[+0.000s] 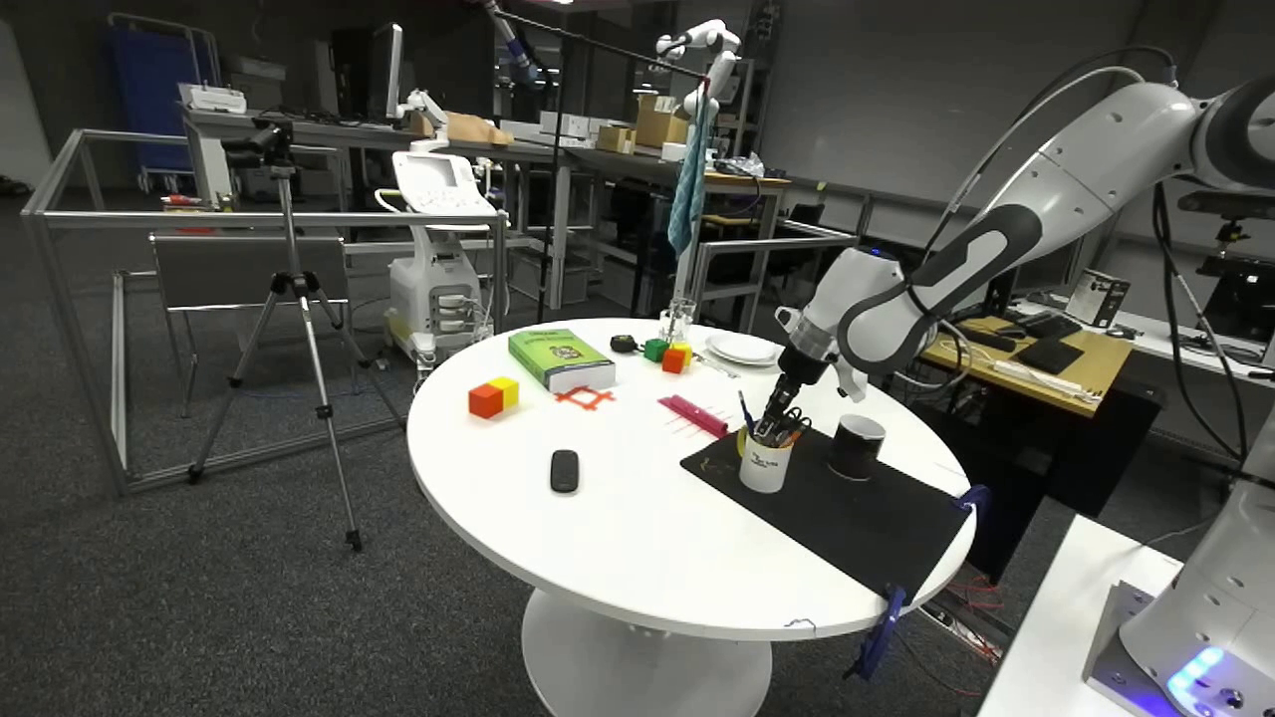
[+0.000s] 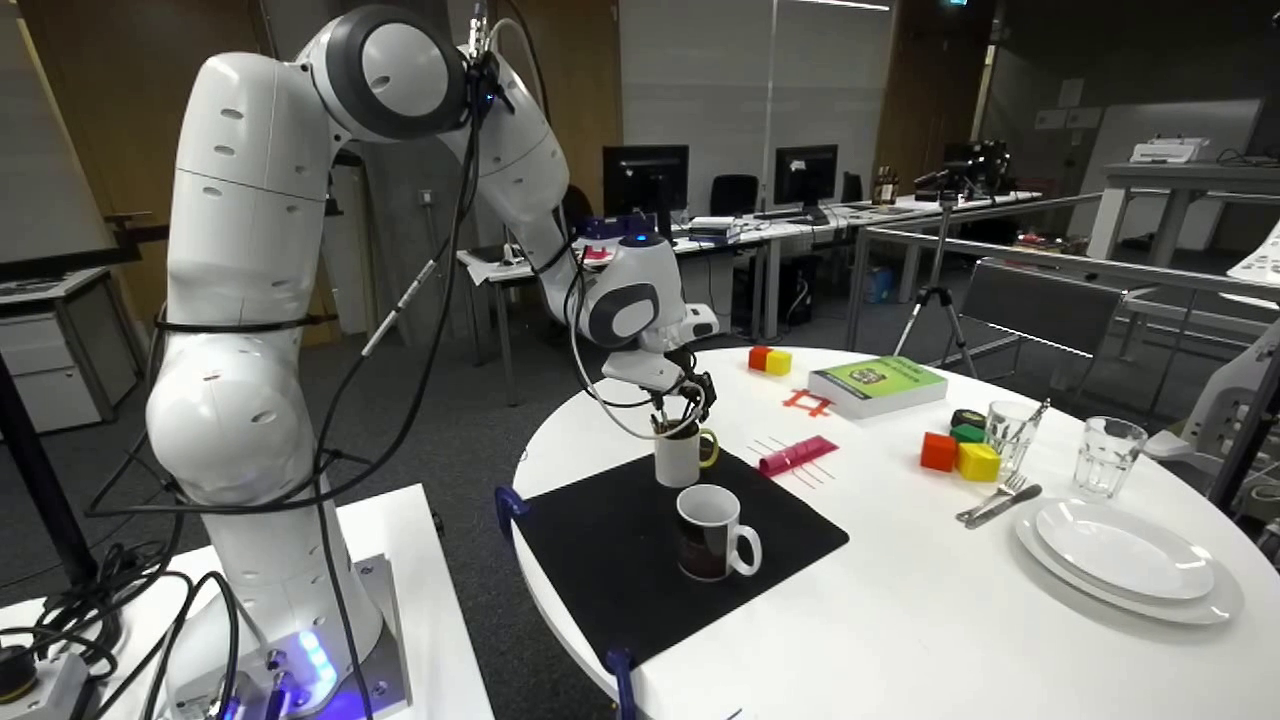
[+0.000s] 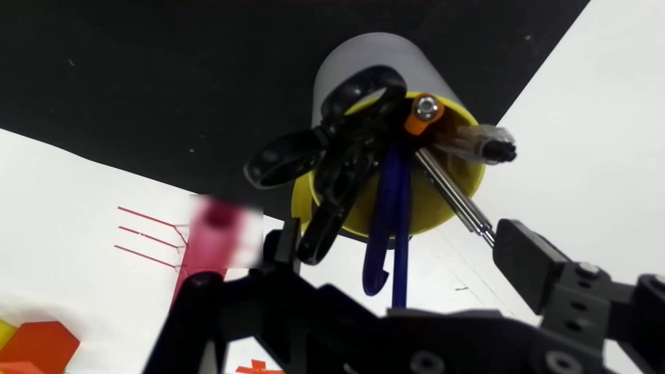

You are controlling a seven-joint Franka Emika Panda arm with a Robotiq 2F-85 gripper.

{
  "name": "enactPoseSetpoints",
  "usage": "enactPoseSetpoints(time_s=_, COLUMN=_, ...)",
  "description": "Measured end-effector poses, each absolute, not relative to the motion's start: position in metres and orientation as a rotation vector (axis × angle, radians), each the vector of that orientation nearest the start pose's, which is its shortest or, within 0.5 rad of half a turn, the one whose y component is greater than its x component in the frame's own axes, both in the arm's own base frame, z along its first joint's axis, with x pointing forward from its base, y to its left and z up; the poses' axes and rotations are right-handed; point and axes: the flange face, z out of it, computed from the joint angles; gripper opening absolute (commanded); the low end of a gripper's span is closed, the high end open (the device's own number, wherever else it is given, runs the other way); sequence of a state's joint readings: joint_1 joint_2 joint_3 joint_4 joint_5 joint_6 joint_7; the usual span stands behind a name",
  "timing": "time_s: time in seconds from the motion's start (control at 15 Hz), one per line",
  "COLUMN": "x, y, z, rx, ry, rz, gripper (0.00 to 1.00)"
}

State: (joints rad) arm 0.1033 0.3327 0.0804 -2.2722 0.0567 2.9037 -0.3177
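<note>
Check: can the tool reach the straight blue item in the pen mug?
Probably yes: wrist view shows the blue item between fingers of the open tool; black scissors crowd one side.

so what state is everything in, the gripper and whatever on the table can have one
Gripper: open
Pen cup: upright, holding pens and scissors
Scissors: handles up, blades hidden
Mug: upright, seems empty
Book: closed, lying flat
Plates: stacked
Glasses: upright, one holding something thin
Fork and knife: lying side by side
Mat: lying flat, clamped
</note>
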Motion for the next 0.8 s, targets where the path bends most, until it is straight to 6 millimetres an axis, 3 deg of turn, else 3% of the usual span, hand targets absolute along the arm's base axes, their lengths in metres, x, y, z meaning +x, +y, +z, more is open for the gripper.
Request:
enactPoseSetpoints(time_s=0.13, x=0.5544, y=0.1005, z=0.2401, rx=-3.012, ry=-0.681, rz=-0.454, gripper=0.7)
enactPoseSetpoints(time_s=0.73, x=0.5528, y=0.1001, z=0.2369, rx=-3.04, ry=-0.684, rz=-0.391, gripper=0.01)
enactPoseSetpoints(time_s=0.8, x=0.553, y=0.1, z=0.237, rx=-3.041, ry=-0.685, rz=-0.387, gripper=0.0)
